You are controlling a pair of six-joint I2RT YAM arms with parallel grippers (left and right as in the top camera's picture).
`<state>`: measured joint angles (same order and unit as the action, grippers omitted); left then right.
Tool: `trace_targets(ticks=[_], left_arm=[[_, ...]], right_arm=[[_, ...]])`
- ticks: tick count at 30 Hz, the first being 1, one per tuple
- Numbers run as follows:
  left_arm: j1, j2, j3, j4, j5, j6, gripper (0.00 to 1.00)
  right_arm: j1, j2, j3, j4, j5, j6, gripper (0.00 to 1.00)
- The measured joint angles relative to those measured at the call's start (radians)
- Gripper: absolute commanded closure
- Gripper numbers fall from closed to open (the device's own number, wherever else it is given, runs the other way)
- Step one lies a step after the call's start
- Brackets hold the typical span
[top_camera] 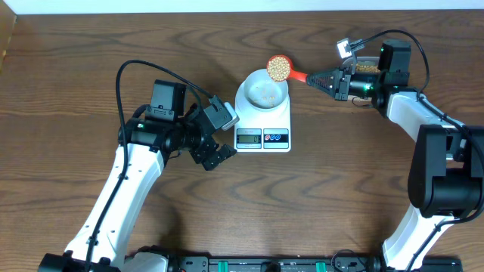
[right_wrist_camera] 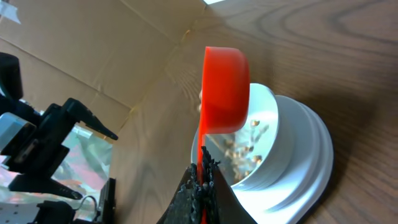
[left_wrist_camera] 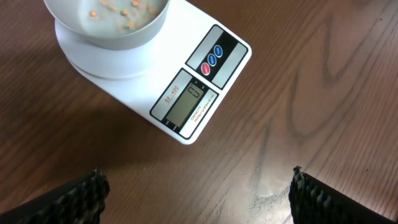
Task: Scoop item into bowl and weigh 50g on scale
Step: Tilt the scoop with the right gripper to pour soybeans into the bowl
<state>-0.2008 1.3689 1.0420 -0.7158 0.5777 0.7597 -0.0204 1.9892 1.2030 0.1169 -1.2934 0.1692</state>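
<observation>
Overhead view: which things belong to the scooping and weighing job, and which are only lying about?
Job in hand:
- beans in the red scoop
- right gripper, shut on the scoop
- bowl
- scale under it
- tub holding more beans

Lying about:
- cardboard at the table's edge

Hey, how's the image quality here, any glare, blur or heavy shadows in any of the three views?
Overhead: even light, soft shadows, the display on the scale too small to read. Left wrist: sharp, no glare on the display. Right wrist: the red scoop looks oversaturated and flat, the bowl very bright.
</observation>
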Motion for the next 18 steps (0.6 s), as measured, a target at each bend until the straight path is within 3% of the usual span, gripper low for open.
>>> trace_targets(ticks=[18], left_arm=[[0.0, 0.0, 0.0, 0.0, 0.0, 0.0, 0.05]], right_arm=[[0.0, 0.0, 0.0, -0.001, 0.015, -0.039, 0.99]])
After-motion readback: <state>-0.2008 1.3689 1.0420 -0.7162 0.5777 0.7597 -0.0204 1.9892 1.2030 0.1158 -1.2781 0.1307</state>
